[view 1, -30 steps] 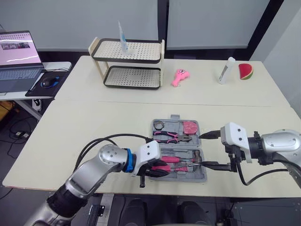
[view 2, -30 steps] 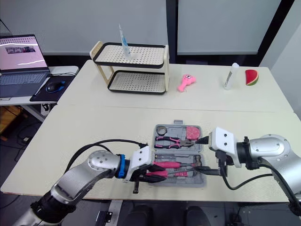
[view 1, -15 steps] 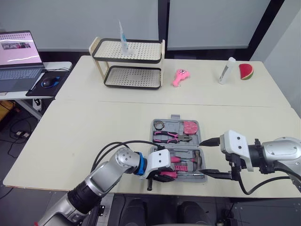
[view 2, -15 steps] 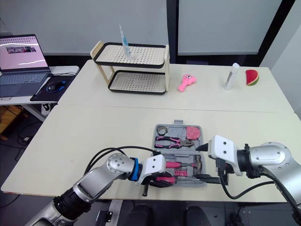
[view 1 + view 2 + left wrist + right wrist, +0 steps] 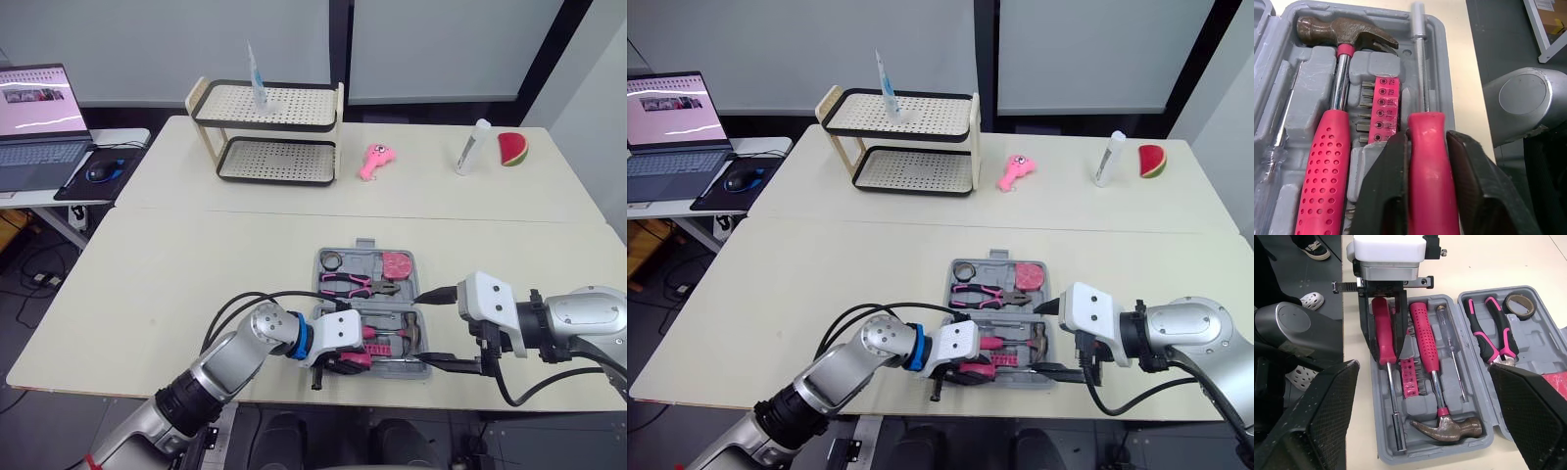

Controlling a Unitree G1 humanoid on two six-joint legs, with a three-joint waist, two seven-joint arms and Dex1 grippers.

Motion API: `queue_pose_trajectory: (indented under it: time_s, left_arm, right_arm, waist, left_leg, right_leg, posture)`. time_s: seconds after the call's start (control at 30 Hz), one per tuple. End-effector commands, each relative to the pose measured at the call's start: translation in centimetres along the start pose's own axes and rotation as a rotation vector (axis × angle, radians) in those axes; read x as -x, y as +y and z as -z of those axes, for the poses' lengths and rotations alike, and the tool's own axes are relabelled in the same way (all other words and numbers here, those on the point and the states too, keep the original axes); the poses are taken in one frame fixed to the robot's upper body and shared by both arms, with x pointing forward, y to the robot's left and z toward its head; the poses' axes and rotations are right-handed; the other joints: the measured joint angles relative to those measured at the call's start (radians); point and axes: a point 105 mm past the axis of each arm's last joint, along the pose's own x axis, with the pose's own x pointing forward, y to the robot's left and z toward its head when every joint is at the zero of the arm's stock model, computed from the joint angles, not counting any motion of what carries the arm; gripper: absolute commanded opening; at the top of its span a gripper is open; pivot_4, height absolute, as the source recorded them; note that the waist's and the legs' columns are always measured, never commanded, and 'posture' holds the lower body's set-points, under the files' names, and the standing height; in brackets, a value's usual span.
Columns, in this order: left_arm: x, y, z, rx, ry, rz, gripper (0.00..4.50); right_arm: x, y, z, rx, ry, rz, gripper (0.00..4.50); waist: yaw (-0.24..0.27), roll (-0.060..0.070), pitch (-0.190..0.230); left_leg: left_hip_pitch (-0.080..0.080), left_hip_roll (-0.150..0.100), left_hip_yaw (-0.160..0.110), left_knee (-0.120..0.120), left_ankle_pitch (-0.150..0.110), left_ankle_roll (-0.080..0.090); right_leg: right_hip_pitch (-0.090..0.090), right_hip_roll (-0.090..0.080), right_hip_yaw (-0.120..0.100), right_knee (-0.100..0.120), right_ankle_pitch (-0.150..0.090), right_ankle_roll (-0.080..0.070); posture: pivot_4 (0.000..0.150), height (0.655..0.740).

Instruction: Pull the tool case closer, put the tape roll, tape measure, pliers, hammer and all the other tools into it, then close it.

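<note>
Tool case [image 5: 1535, 340] open at near edge of table [image 5: 196, 284], between both arms. Screwdriver [image 5: 1430, 161] lies in outermost slot beside hammer [image 5: 1327, 161]; left gripper [image 5: 1427, 142] pinches its red handle, probably seating it. Right gripper [image 5: 421, 325] spread wide alongside

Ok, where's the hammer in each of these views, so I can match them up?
Left eye view: hammer in the near half of the tool case, head toward the robot's right.
Right eye view: hammer, same spot.
Left wrist view: hammer with its head at the far end.
Right wrist view: hammer with its head nearest the camera.
Shared landmark: the pink-handled screwdriver in the left gripper, parallel beside it.
</note>
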Motion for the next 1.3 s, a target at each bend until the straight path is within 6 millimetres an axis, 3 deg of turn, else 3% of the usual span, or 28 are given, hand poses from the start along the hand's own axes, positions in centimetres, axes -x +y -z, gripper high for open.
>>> queue_pose_trajectory:
  time_s: [0.03,0.07,0.33,0.43,0.67,1.1,1.3]
  left_arm:
    - [0.1,0.0,-1.0,-0.045,-0.023,0.000,2.39]
    - [0.2,0.1,-1.0,-0.048,-0.024,-0.003,2.68]
    - [1.3,0.5,-2.2,-0.061,-0.131,-0.029,2.68]
    - [1.4,0.4,-2.4,-0.058,-0.156,-0.021,2.11]
    - [1.2,0.1,-1.5,-0.056,-0.141,-0.006,0.04]
    - [-0.3,0.1,1.1,-0.017,-0.070,0.002,0.04]
    - [-0.5,-0.1,1.4,-0.026,-0.059,0.022,0.04]
  right_arm:
    - [0.3,0.0,-0.8,0.032,-0.014,0.012,4.50]
    - [0.2,0.0,-0.7,0.032,-0.014,0.013,4.50]
    - [0.3,-0.2,-0.6,0.031,-0.014,0.023,4.50]
    - [0.3,-0.3,-0.5,0.029,-0.011,0.025,4.50]
    - [0.5,-0.1,-0.3,0.017,-0.002,0.027,4.50]
    - [0.8,0.4,0.1,-0.004,0.013,0.034,4.50]
    - [0.8,0.2,0.3,-0.010,0.016,0.041,4.50]
  waist:
    - [0.000,0.000,0.000]
    - [0.000,0.000,0.000]
    - [0.000,0.000,0.000]
    - [0.000,0.000,0.000]
    - [0.000,0.000,0.000]
    - [0.000,0.000,0.000]
    - [0.000,0.000,0.000]
  left_leg:
    - [0.000,0.000,0.000,0.000,0.000,0.000]
    - [0.000,0.000,0.000,0.000,0.000,0.000]
    - [0.000,0.000,0.000,0.000,0.000,0.000]
    - [0.000,0.000,0.000,0.000,0.000,0.000]
    - [0.000,0.000,0.000,0.000,0.000,0.000]
    - [0.000,0.000,0.000,0.000,0.000,0.000]
    - [0.001,0.000,0.000,0.000,0.000,0.000]
  right_leg:
    - [0.000,0.000,0.000,0.000,0.000,0.000]
    - [0.000,0.000,0.000,0.000,0.000,0.000]
    - [0.000,0.000,0.000,0.000,0.000,0.000]
    - [0.000,0.000,0.000,0.000,0.000,0.000]
    - [0.000,0.000,0.000,0.000,0.000,0.000]
    - [0.001,0.000,0.000,0.000,0.000,0.000]
    - [0.001,0.000,0.000,0.000,0.000,0.000]
  posture:
    - [0.150,0.7400]
    - [0.150,0.7400]
    - [0.150,0.7400]
    - [0.150,0.7400]
    - [0.150,0.7400]
    - [0.150,0.7400]
    - [0.150,0.7400]
